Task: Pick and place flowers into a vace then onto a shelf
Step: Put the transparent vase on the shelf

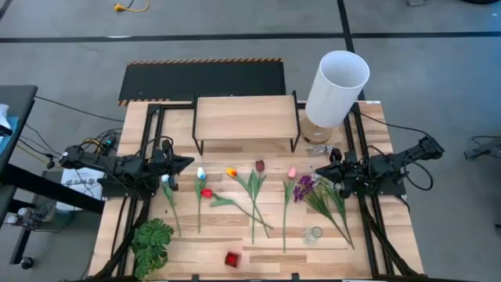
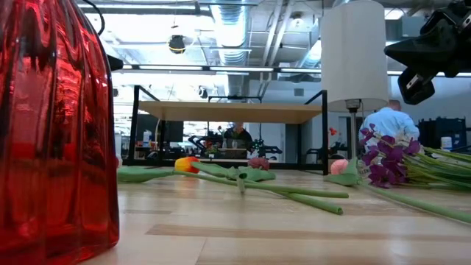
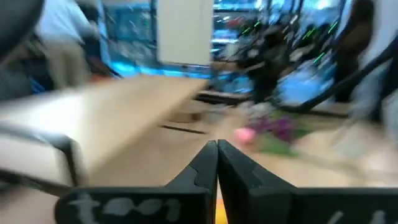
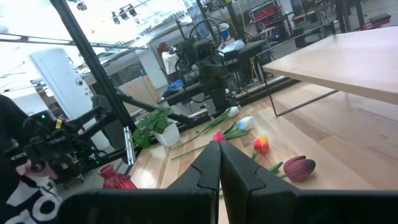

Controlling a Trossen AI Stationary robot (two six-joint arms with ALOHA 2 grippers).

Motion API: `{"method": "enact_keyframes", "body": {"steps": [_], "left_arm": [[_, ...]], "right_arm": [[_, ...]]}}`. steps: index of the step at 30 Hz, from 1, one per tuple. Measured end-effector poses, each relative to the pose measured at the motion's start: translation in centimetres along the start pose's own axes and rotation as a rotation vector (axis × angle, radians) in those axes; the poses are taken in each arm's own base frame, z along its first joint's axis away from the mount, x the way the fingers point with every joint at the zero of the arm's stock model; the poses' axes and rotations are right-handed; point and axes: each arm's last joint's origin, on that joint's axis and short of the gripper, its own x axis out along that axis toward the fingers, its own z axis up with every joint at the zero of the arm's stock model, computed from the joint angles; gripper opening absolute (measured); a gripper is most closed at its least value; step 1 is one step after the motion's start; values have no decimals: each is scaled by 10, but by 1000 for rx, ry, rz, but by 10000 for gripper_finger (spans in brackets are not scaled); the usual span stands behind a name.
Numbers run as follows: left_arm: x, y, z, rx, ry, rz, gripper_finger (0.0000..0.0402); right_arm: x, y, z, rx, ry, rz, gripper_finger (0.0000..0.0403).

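**Both tools closed and empty, flowers still flat on the surface**

The left tool [image 1: 182, 163] hangs above the surface [image 1: 235, 235] near the white tulip [image 1: 201, 172], its fingers pressed together on nothing. The right tool [image 1: 322, 168] hovers on the far side, just beside the purple and white blossoms [image 1: 304, 186], fingers likewise shut and empty.

The flowers lie in a loose row in front of the shelf [image 1: 245, 117]: white, red tulip [image 1: 206, 193], orange tulip [image 1: 231, 171], maroon tulip [image 1: 260, 165] and pink tulip [image 1: 292, 172], stems pointing toward the near edge. The red vase [image 1: 232, 259] stands near the front edge, well apart from both tools. A tall white cylinder [image 1: 337, 88] stands beside the shelf, and a leafy plant [image 1: 153, 239] sits at the left front corner.

Risks, as I judge them: several stems cross or lie close together, so a grasp on one could drag its neighbour along. A pinch near a blossom rather than mid-stem could leave the flower dangling badly for insertion. The vase mouth looks narrow, and a stem arriving tilted could tip it. The right arm works close to the white cylinder and could knock it.
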Motion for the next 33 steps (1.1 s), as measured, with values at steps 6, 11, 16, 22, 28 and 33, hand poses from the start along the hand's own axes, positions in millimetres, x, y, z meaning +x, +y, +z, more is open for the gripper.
{"method": "enact_keyframes", "body": {"steps": [6, 11, 16, 22, 28, 33], "left_arm": [[0, 2, 0, 348, 9, 67, 0], [0, 2, 0, 461, 11, 65, 0], [0, 0, 1, 199, -13, -13, 0], [-1, -4, 7, -468, -33, -160, 0], [-2, -3, 20, -843, -124, -219, 0], [-5, -2, 33, -970, -235, -290, 0]], "right_arm": [[0, 0, 0, 0, 0, 0, 0], [0, 0, 0, -3, -2, -6, 0], [1, -4, 3, -104, -37, -78, 0], [1, -3, 10, 31, -114, -72, 0], [-2, -2, 27, 260, -305, -57, 0], [-12, 3, 53, 407, -560, 86, 0]]}}
